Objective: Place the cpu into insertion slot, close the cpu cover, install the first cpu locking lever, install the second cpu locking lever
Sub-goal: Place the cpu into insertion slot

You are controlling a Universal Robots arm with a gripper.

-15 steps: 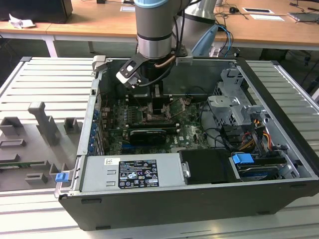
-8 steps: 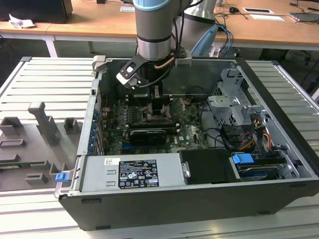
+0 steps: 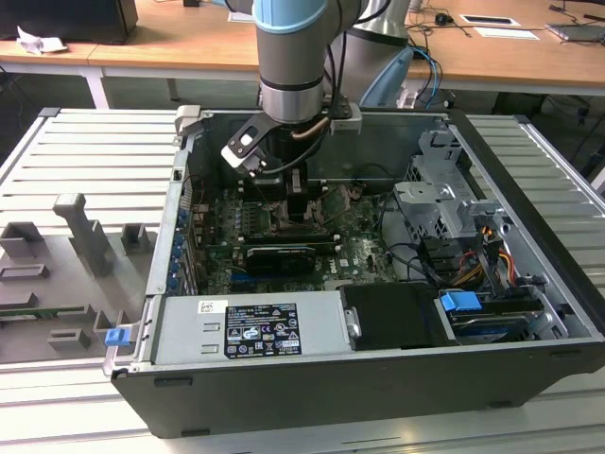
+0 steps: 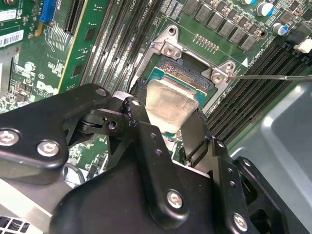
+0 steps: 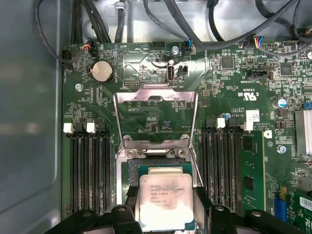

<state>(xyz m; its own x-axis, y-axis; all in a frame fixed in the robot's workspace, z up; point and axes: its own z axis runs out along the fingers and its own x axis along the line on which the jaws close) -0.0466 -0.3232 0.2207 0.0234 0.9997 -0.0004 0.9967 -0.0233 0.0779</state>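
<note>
In the exterior view, 1 arm [image 3: 293, 57] drops straight down from the top centre into 1 open computer case [image 3: 378, 397], with a grey fixture tray [image 3: 76, 255] on the exterior view's left. Its gripper [image 3: 301, 203] sits low over the green board. In both wrist views the gripper [image 4: 165, 122] [image 5: 165, 214] has its 2 black fingers [image 4: 137, 105] [image 5: 129, 200] narrowed onto opposite edges of 1 cpu [image 4: 168, 105] [image 5: 165, 202], gripping it directly over the insertion slot [image 4: 183, 68] [image 5: 158, 168]; whether it is seated cannot be told. The cpu is a flat square with a pale silvery, slightly smudged metal top and a green rim. In the first wrist view, 2 banks of memory slots [image 5: 90, 170] flank the socket, and 1 cpu cover [image 5: 156, 93], a silvery open frame, is flipped back beyond the slot, near 1 coin battery [image 5: 102, 71].
</note>
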